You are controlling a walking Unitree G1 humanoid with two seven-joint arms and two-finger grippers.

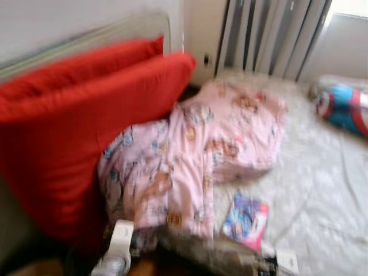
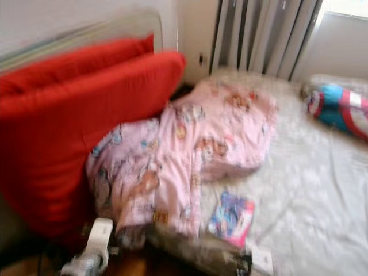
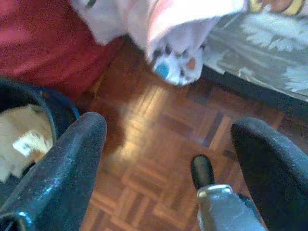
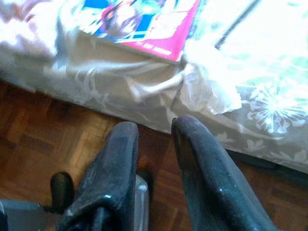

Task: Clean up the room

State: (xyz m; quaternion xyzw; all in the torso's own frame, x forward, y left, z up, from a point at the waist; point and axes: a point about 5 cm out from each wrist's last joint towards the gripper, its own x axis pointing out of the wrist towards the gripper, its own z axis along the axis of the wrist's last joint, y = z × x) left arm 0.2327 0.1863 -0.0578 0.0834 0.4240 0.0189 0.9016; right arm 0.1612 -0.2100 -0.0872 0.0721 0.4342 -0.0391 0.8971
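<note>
Nearest the head camera, both arms hang low at the foot of the bed (image 1: 322, 195), over a parquet floor (image 3: 159, 159). Seen from its wrist, the left gripper (image 3: 168, 139) has its jaws spread wide with nothing between them; beside it sits a dark bin (image 3: 57, 108) with crumpled paper inside, probably there to take rubbish. The right gripper (image 4: 154, 127) has its jaws nearly pressed together, a narrow gap left and nothing pinched, pointing at the mattress edge just below a bright pink-and-blue booklet (image 4: 144, 24).

That booklet (image 1: 246, 221) lies flat near the bed's edge and looks like the handiest thing to tidy. Next to it a pink patterned blanket (image 1: 195, 155) is heaped untidily, one corner spilling over the side toward the floor, so it wants folding or straightening. Two big red cushions (image 1: 75, 132) lean against the headboard (image 1: 103, 34), beside the blanket. Well apart, by the far side, rests a blue, red and white round toy or cushion (image 1: 345, 109); blur hides what it is.

A pale floral sheet covers the bed. Behind it stand a light wall, a socket (image 1: 206, 59) and a grey curtain hanging in folds, beside a bright window.
</note>
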